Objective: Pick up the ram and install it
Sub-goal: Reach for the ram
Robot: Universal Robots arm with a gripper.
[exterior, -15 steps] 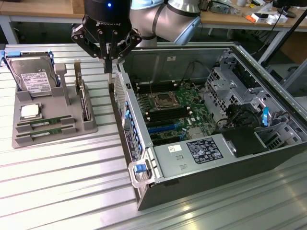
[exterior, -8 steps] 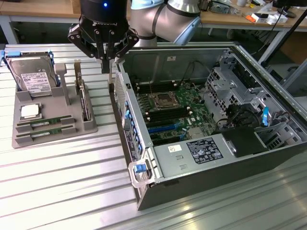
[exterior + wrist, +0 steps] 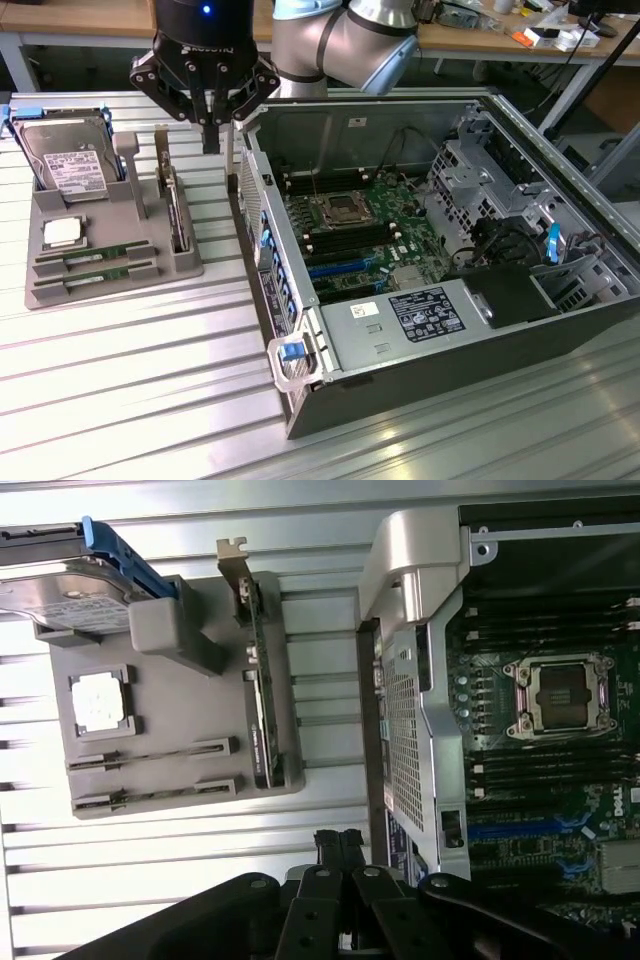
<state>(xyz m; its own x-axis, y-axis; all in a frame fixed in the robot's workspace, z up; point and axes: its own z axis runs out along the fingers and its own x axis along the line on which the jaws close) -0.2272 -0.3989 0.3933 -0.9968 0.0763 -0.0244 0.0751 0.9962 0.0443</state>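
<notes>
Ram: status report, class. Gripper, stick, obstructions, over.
Gripper shut, empty, hovering between tray and computer case. Ram on edge in tray slot, untouched. Nothing covering it.

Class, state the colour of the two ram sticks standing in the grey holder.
Green; the ram sticks show it best in the exterior view.

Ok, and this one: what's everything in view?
table: one, silver slats, under everything
holder: one, grey, on the table, exterior view's left
ram sticks: two, green, holder's long slots
processor chip: one, silver, holder's square pocket
hard drive: one, grey, white label, holder's back
expansion card: one, dark, on edge, holder's case side
computer case: one, grey, open, exterior view's right
workbench: one, wooden, behind
arm: one, grey, above the case
gripper: one, black, shut, empty, above the gap between holder and case
</notes>
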